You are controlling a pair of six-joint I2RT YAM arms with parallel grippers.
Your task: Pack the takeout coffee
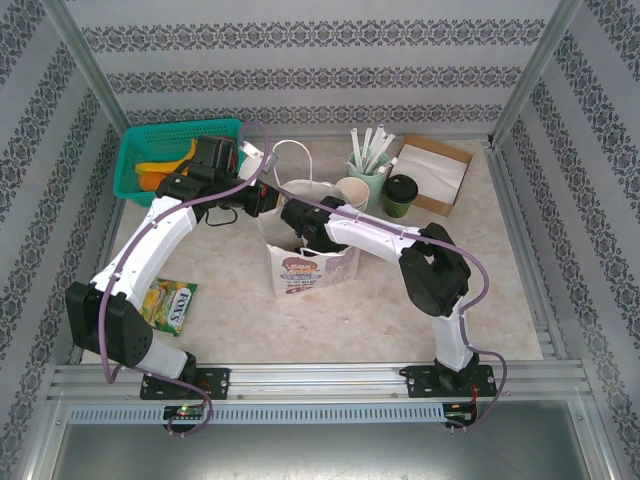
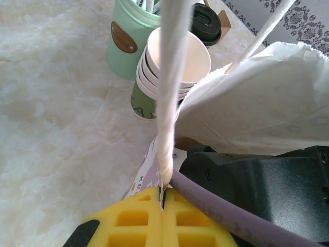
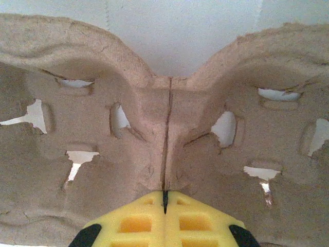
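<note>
Coffee [image 1: 401, 192] stands right of the bag [image 1: 310, 272], we see. Our left gripper [image 2: 163, 198] pinches the bag's handle [image 2: 168, 103] tight. Our right gripper [image 3: 165, 198], inside the bag, is closed on a tray [image 3: 164, 128].

Beige table [image 1: 510, 290] carries a green basket [image 1: 175, 128], paper bag [image 1: 310, 272], snack packet [image 1: 170, 303], takeout coffee [image 1: 401, 195], cardboard box [image 1: 464, 178].

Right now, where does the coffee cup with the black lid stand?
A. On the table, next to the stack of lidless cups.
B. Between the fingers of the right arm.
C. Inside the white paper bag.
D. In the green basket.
A: in the top view the lidded cup stands on the table, just right of the stack of lidless cups and outside the white paper bag.
</note>
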